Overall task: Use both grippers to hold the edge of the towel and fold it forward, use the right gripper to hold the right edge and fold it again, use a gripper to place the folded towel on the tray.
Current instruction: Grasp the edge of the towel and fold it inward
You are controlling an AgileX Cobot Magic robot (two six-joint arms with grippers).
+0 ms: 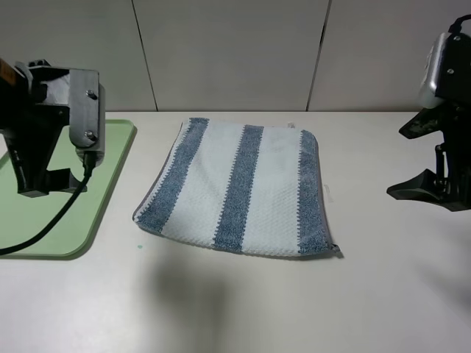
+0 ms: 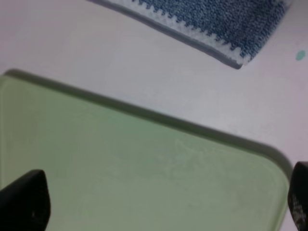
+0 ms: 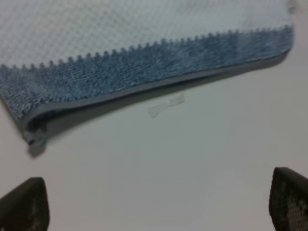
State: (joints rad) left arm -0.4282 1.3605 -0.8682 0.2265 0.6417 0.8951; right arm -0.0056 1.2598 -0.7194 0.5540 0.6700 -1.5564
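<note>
While left claw (image 2: 161,201) hangs over tray (image 2: 120,144), clear scrap (image 3: 166,105) beside towel (image 3: 120,38).

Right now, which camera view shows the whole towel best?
The exterior high view: the towel lies there whole, with all four edges and every stripe visible. The left wrist view catches only one blue corner; the right wrist view shows one blue stripe and the grey hem up close.

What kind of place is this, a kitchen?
Probably a robot test lab, not a kitchen: the left hand and right hand hang over a white table holding a towel and a tray.
</note>
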